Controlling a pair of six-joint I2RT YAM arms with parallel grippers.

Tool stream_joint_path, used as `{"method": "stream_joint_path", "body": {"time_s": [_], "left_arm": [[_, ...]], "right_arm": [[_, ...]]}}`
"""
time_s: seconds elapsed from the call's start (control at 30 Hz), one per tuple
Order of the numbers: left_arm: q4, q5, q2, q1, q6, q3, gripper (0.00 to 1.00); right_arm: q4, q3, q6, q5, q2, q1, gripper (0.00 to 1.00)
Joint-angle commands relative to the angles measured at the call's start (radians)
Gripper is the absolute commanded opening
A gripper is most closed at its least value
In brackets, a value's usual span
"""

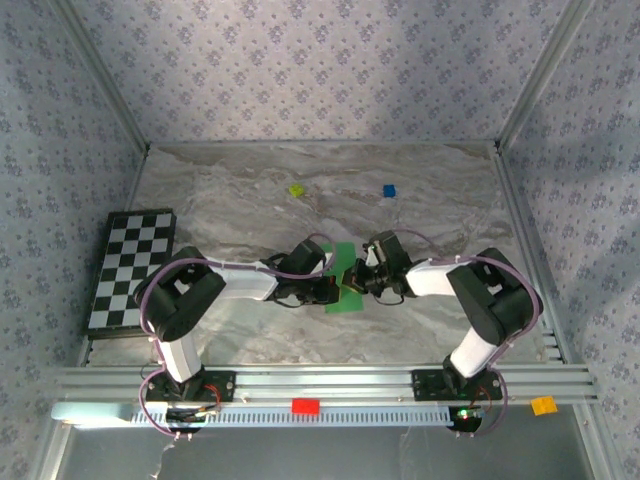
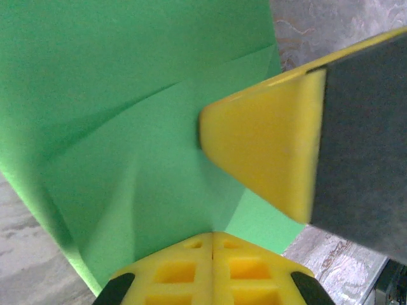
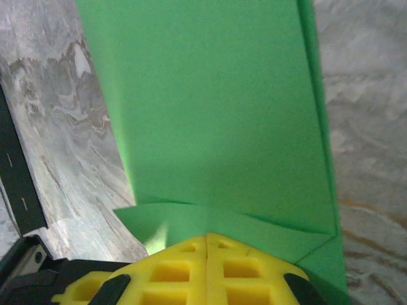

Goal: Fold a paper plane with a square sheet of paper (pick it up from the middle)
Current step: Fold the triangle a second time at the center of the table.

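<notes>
Meeting nose to nose at the ctr of the bench (image 1: 250, 200), both arms are on the square sheet of paper (image 1: 344, 298). It sits right btwn them, mid-bench, well apart from the checkerboard (image 1: 130, 270) over on the left. The left pincer (image 2: 213, 244) is clenched, yellow tips flush w/ no gap, and the green runs right up to that seam, so it reads as nipping the paper. Creases fan out from the spot, which fits a pinch. The right pincer (image 3: 206, 244) is clamped the same way, tips together, w/ a low flap of green curling up against them. Prob. gripped too, tho the actual bite is hidden under the tips. Why two holds from opposite sides? My guess: one side anchors while the other works a fold, or both lift from the middle as the task wants. In the left wrist cam, one yellow finger (image 2: 261, 159) of the other arm pokes in over the sheet, v. close, looks to be touching it. The paper itself is bright green, plain, no print, thin, and not lying flat. It shows several straight creases, overlapping layers, and one long fold line down the right edge in the right wrist cam. No dart shape yet; early-to-mid folding, I'd say.
</notes>
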Motion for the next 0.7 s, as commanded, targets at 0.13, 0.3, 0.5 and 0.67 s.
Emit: {"method": "stream_joint_path", "body": {"time_s": [0.13, 0.3, 0.5, 0.67], "left_arm": [[-0.117, -0.036, 0.047, -0.001, 0.011, -0.022, 0.00], [-0.115, -0.034, 0.050, -0.001, 0.010, -0.023, 0.00], [-0.115, -0.035, 0.042, -0.001, 0.010, -0.021, 0.00], [-0.104, -0.039, 0.039, -0.002, 0.005, -0.022, 0.00]], "right_arm": [[-0.015, -0.010, -0.014, 0.013, 0.013, -0.147, 0.01], [-0.018, -0.006, -0.026, -0.015, -0.028, -0.203, 0.02], [-0.066, -0.015, -0.059, 0.039, -0.206, -0.135, 0.04], [-0.045, -0.011, -0.035, -0.001, -0.143, -0.056, 0.04]]}}
